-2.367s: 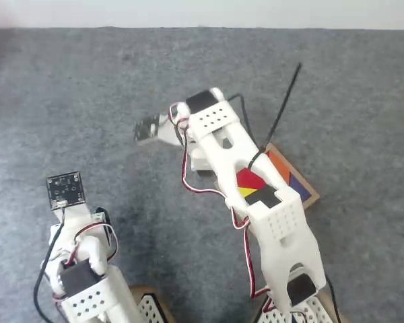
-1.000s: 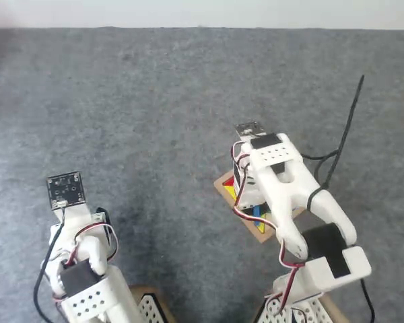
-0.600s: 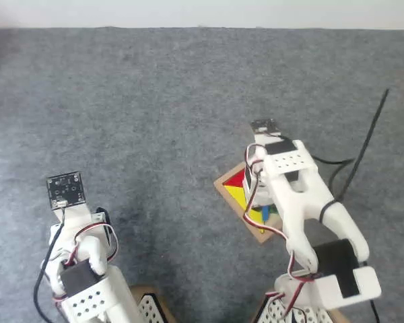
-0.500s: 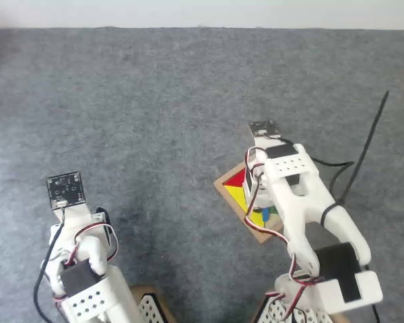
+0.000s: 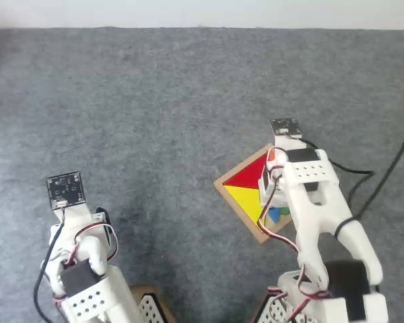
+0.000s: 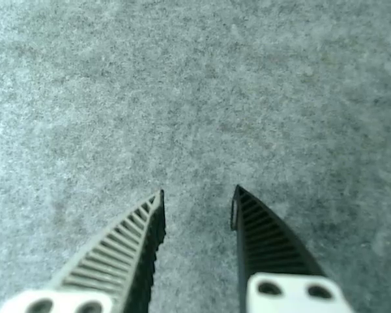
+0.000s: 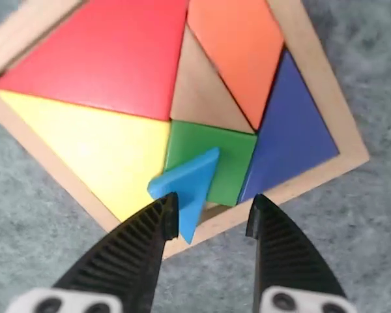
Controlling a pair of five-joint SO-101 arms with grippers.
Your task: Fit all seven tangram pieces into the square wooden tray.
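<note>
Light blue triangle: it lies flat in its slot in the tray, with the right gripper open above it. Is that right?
Not quite. The right wrist view shows the light blue triangle unseated: it sits tilted, partly over the green square in the tray. The right gripper is indeed open above it.

In the high view, the white right arm (image 5: 310,195) covers the right half of the square wooden tray (image 5: 236,207). In the right wrist view, the tilted light-blue triangle piece (image 7: 189,189) hides part of the green square piece (image 7: 233,163), and two tray corners run off the picture's edge.
</note>
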